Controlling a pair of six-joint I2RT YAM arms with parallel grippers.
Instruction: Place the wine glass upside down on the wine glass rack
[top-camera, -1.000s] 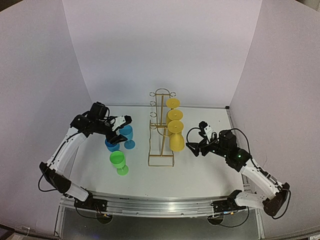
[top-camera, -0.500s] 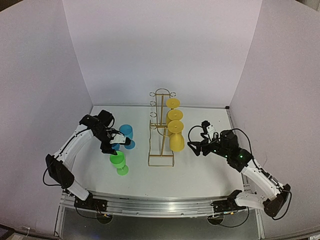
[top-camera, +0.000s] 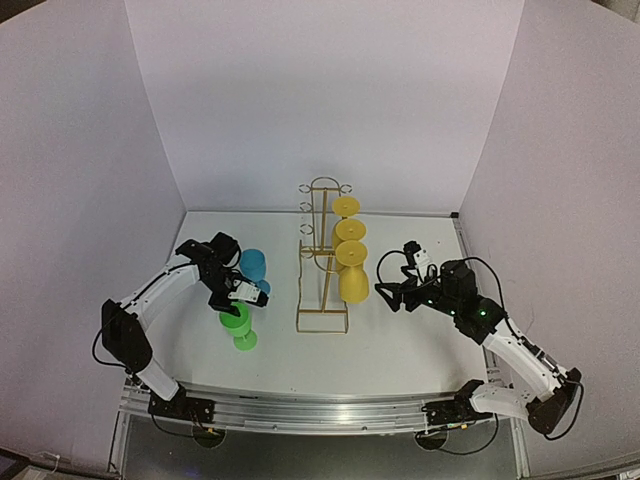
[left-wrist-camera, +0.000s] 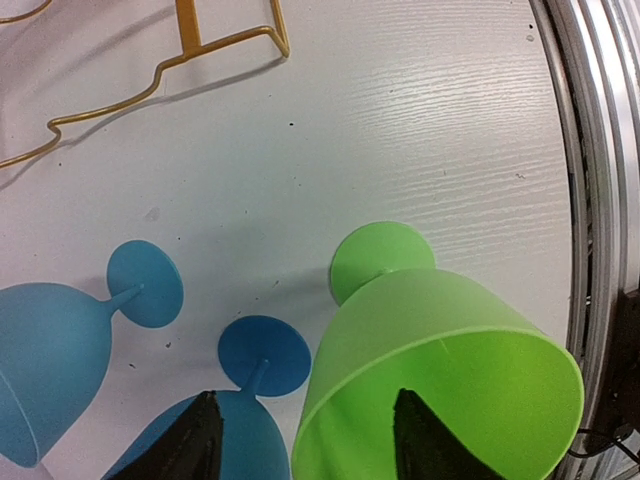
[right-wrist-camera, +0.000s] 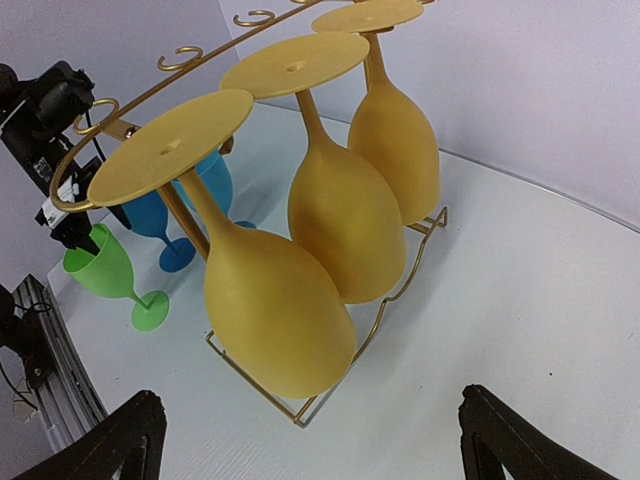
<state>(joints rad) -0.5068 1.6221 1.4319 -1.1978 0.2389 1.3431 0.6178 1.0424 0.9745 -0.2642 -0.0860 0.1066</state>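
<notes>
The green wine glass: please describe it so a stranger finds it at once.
Find the gold wire rack on the table and look to its left. The green wine glass stands upright there, nearest the table's front edge; its two neighbours are blue glasses.

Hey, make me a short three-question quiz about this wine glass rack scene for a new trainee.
1. True or false: three yellow glasses hang upside down on the wine glass rack.
2. How many glasses stand upright on the table? A) two B) three C) five
3. Short answer: which upright glass stands nearest the table's near edge?
Key: 1 true; 2 B; 3 the green glass.
</notes>
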